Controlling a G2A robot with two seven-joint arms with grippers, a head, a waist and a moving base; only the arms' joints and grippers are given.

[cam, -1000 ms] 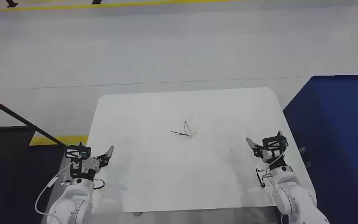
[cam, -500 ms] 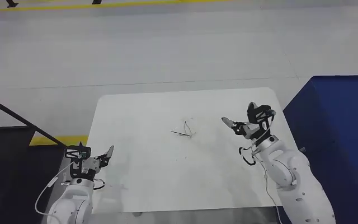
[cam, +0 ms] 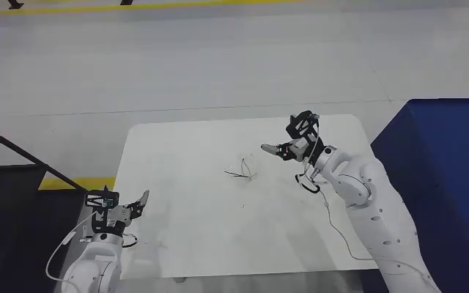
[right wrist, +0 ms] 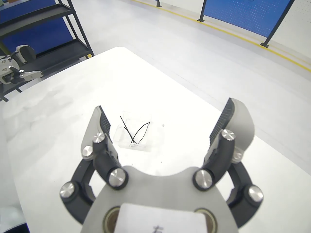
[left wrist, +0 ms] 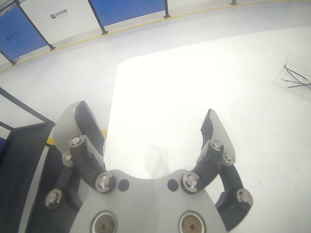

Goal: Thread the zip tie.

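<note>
Swinging up from the lower right of the top view, the right arm has crossed in over the white desk (cam: 190, 242) during the last second. Its fingers (cam: 270, 148) now hang above the surface right of centre, near the zip ties (cam: 242, 172) but apart from them. The left arm has not budged. Its fingers (cam: 143, 196) sit at the desk's lower-left edge, well away from the ties.

From above, the desk is a pale rounded slab with grey floor beyond its far edge. A blue cabinet (cam: 432, 161) stands close against its right side, beside the right arm. A dark rail (cam: 37, 165) runs off to the left.

The right wrist view gives what the overhead one cannot. The right arm's fingers (right wrist: 224, 120) are spread wide with nothing between them. The ties (right wrist: 134, 132) lie on a clear flat sheet (right wrist: 155, 132), several thin black strands fanning from one shared end. Farther off, the left arm's fingers (right wrist: 31, 74) show by a black shelf rack (right wrist: 73, 37).

In the left wrist view, the left arm's fingers (left wrist: 87, 122) are likewise parted and hold nothing, poised over the desk's edge. The ties (left wrist: 295, 79) show there as small dark lines well beyond them, with bare desk between.
</note>
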